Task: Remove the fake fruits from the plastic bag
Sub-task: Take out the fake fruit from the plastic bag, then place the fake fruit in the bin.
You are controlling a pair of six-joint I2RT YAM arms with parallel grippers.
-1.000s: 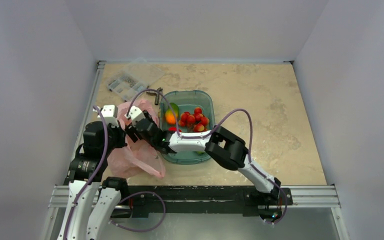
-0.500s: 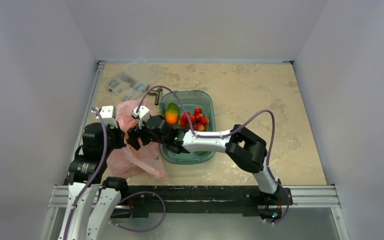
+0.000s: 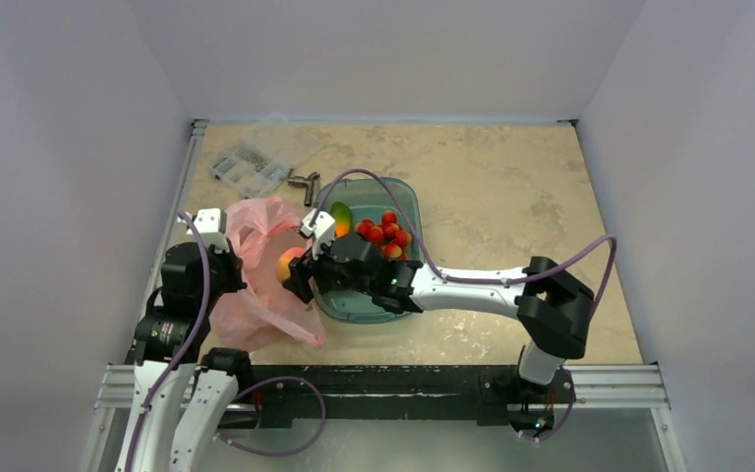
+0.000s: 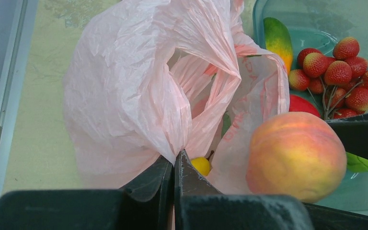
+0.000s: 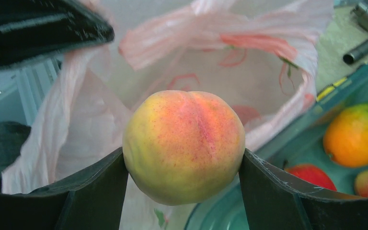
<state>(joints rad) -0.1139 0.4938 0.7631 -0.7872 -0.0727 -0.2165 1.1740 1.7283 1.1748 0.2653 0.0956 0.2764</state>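
Note:
The pink plastic bag [image 3: 256,285] lies at the left of the table, its mouth toward the tub. My left gripper [image 4: 175,165] is shut on a fold of the bag [image 4: 139,91]. A small yellow fruit [image 4: 201,165] shows inside the bag beside the left fingers. My right gripper [image 3: 293,270] is shut on the peach-orange fruit [image 5: 184,143] and holds it above the bag's mouth, beside the tub's left rim; the peach also shows in the left wrist view [image 4: 297,155]. The bunch of small red fruits [image 3: 383,234] and a round red fruit [image 5: 311,175] lie in the tub.
The teal see-through tub [image 3: 408,202] stands right of the bag and also holds the green-to-orange mango-like fruit [image 3: 340,218]. A small clear parts box [image 3: 251,162] sits at the back left, with a dark metal piece [image 3: 305,184] next to it.
My right gripper has drawn back to the right out of the bag with the peach-orange fruit in it. The right arm has folded back. The left gripper has kept its hold on the bag.

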